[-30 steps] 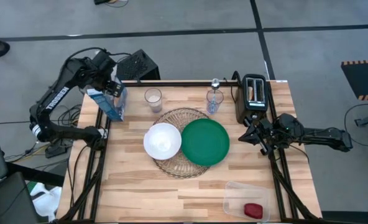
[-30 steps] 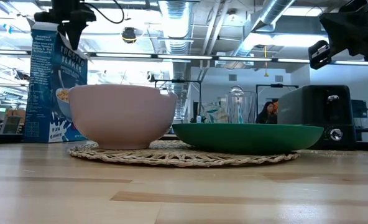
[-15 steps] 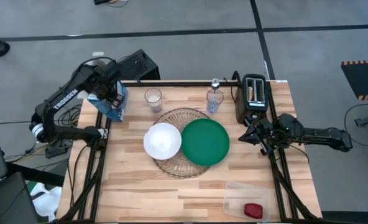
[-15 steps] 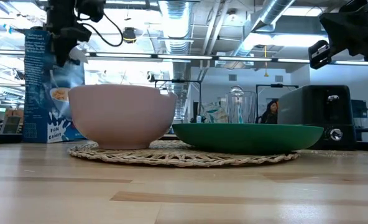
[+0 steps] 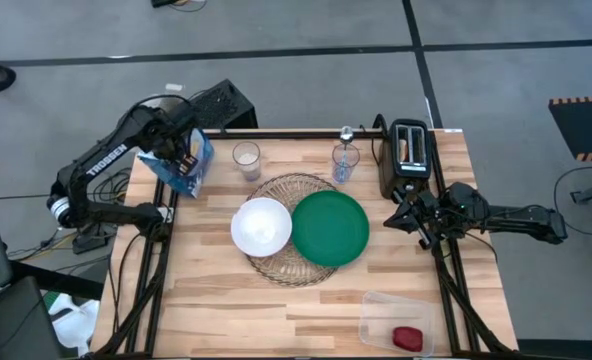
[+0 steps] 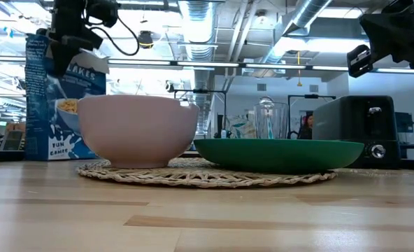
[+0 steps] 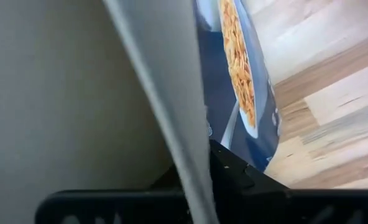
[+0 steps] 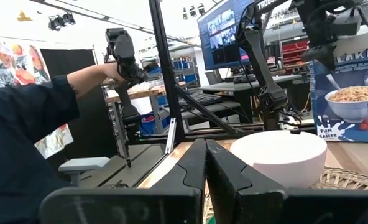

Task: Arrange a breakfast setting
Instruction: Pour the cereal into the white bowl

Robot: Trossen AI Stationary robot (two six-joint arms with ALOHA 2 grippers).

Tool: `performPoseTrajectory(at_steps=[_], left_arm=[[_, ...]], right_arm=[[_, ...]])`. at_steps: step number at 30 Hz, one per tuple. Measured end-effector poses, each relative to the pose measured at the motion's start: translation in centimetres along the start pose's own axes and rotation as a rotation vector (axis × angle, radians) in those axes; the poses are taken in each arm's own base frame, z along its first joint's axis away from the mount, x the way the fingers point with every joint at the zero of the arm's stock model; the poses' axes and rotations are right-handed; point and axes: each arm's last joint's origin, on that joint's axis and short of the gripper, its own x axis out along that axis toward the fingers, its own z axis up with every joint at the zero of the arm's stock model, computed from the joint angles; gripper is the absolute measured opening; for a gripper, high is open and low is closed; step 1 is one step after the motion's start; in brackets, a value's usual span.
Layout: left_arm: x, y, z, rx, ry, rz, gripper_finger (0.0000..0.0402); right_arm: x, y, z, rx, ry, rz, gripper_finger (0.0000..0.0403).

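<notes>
Pale wooden table (image 5: 226, 300) carries a blue-and-white cardboard cereal box (image 5: 180, 165), probably light and crushable, pinched at its top edge by the left gripper (image 5: 186, 150), while the right gripper (image 5: 404, 222) waits pressed together.

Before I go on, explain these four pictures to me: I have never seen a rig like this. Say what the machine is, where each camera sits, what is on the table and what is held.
It is a two-armed robot at a wooden table. One camera looks straight down, one sits at table height, and one rides on each wrist. On the table lie a wicker mat with a white bowl and a green plate on it, two clear glasses, a black toaster and a plastic tub holding something small and red. The left gripper is shut on the cereal box, which is tilted at the table's far left corner. The right gripper waits, shut and empty, at the right edge.
</notes>
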Motion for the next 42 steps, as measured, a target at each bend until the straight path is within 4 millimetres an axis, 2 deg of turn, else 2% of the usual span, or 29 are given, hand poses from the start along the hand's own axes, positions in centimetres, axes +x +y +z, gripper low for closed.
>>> performPoseTrajectory(at_steps=[9,14,19,28,33,42], left_arm=[[-5.0,1.3,-1.0,-0.050,-0.224,-0.041,0.0000],[-7.8,2.1,-1.5,-0.076,-0.342,-0.073,0.0000],[-10.8,3.2,-2.2,-0.100,-0.474,-0.100,0.0000],[-15.3,5.0,-4.0,-0.136,-0.686,-0.142,0.0000],[-16.7,4.3,-3.3,-0.095,-0.757,-0.210,0.0000],[-18.5,0.2,-0.1,0.083,-0.837,-0.301,0.0000]], right_arm=[[0.0,0.0,0.0,0.016,-0.003,-0.009,0.0041],[0.0,-0.2,0.0,0.031,-0.020,-0.067,0.0065],[0.0,-0.4,0.1,0.030,-0.039,-0.129,0.0113],[-0.1,-0.8,0.3,0.024,-0.085,-0.268,0.0233],[-0.1,-0.8,0.3,0.017,-0.086,-0.271,0.0269],[-0.1,-0.7,0.6,0.001,-0.123,-0.261,0.0274]])
